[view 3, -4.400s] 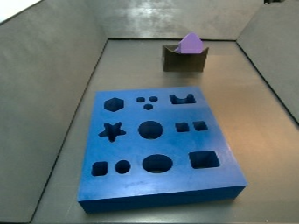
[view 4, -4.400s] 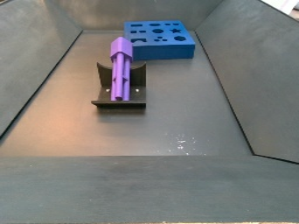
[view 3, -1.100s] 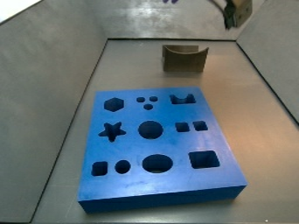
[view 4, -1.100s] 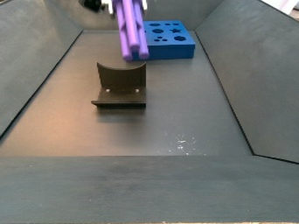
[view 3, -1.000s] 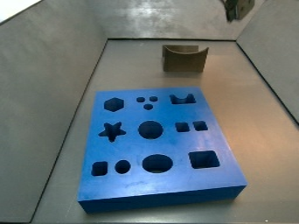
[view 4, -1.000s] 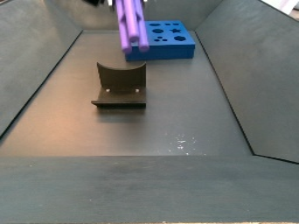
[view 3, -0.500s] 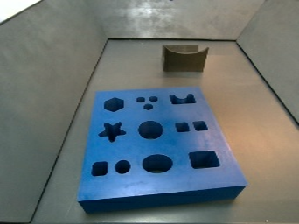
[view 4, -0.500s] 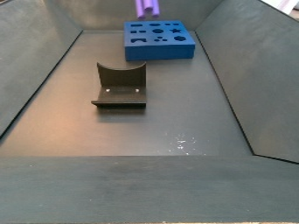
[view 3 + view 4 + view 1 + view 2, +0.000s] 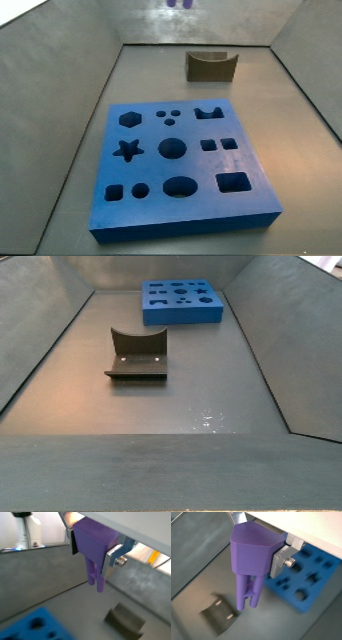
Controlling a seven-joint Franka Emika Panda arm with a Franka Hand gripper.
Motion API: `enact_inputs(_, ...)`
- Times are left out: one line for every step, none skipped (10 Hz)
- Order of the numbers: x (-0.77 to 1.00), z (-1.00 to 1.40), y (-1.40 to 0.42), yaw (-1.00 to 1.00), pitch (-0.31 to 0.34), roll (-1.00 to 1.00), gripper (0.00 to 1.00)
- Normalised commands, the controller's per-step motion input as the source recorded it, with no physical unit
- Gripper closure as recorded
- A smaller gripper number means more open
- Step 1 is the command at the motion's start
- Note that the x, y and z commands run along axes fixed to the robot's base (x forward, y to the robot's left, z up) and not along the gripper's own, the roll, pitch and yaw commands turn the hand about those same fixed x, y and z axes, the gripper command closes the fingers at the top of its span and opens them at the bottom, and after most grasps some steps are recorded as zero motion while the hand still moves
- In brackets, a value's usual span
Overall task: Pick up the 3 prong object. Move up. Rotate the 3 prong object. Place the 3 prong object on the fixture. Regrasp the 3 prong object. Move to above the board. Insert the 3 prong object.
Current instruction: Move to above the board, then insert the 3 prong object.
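Hanging prongs-down between the silver fingers (image 9: 281, 559), the 3 prong object (image 9: 252, 559) shows us a blocky light-purple base that narrows to short prongs at its lower end, and the gripper (image 9: 93, 547) pinches that base from both sides, so its jaws are closed on the piece. In both wrist views we see it held high in the air, well above the board (image 9: 308, 574) and the fixture (image 9: 219, 614), touching neither. Only a wrist view gives us the bolt on the finger plate; the side views hide the grip altogether. In a side view we catch just the purple tips (image 9: 178, 4) at the upper edge, beyond the fixture (image 9: 210, 66) from the board (image 9: 181, 165). In a side view the piece is out of sight, leaving the fixture (image 9: 138, 354) and the board (image 9: 182, 301) well apart.
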Motion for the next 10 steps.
enact_inputs(-0.24,0.2,-0.41,-0.12,-0.118,-1.0,1.0)
enact_inputs(-0.14,0.08,-0.16,-0.12,-0.115,-1.0,1.0)
enact_inputs(-0.11,0.04,-0.05,-0.09,-0.102,-0.82,1.0)
enact_inputs(-0.09,0.02,-0.02,-0.06,-0.094,-0.68,1.0)
enact_inputs(-0.07,0.02,0.0,-0.02,-0.073,-0.34,1.0)
enact_inputs(-0.06,0.01,0.01,-0.01,-0.065,-0.24,1.0)
enact_inputs(0.0,-0.03,0.0,0.0,0.04,-0.01,1.0)
enact_inputs(0.0,-0.01,0.0,0.0,0.016,0.0,1.0)
enact_inputs(0.0,-0.38,0.0,0.26,0.004,0.0,1.0)
enact_inputs(0.0,-0.46,0.0,0.98,0.106,-0.09,1.0)
